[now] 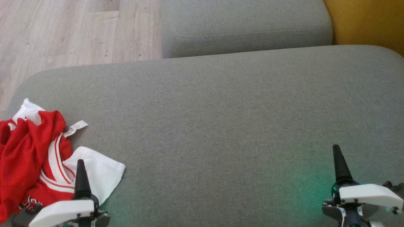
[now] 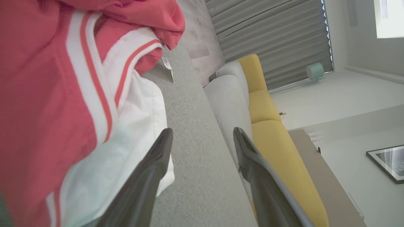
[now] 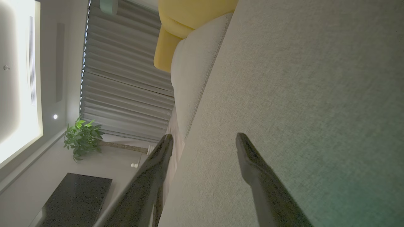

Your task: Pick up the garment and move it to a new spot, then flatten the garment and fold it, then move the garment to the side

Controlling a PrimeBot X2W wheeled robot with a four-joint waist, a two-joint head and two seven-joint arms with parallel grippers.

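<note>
Garment partly beyond the head view's left edge; print on its label illegibly small.

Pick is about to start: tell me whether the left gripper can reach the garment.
Probably yes: the left gripper is open at the white edge of the crumpled garment, with nothing between.

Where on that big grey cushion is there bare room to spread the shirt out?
The whole middle and right of the large grey cushion is bare, from the red-and-white jersey across to the right claw and back to the rear grey cushion. Crowded: the near left corner, where the jersey lies crumpled by the left claw.
</note>
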